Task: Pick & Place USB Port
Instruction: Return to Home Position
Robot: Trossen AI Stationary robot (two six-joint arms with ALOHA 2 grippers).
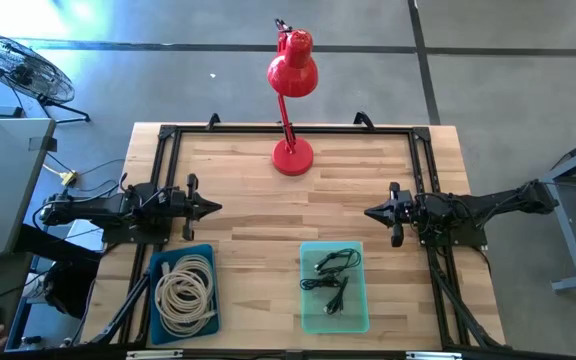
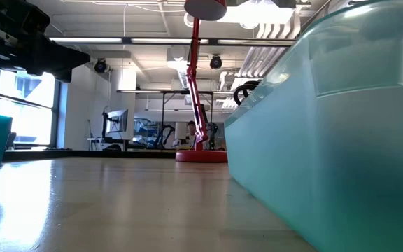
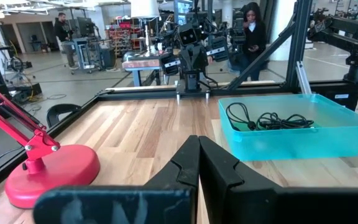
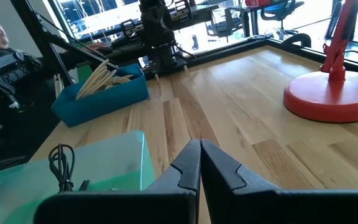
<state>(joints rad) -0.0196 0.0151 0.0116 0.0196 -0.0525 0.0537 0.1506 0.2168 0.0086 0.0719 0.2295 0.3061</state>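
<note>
A clear teal bin near the table's near edge holds black USB cables, also seen as cables in the left wrist view. A blue bin at the near left holds coiled white cables. My left gripper hovers shut above the left side of the table, pointing toward the right. My right gripper hovers shut at the right side, pointing left. Both are empty and well apart from the bins.
A red desk lamp stands on its round base near the far edge, centre. A black frame borders the table. People stand in the room beyond the table. Bare wood lies between the two grippers.
</note>
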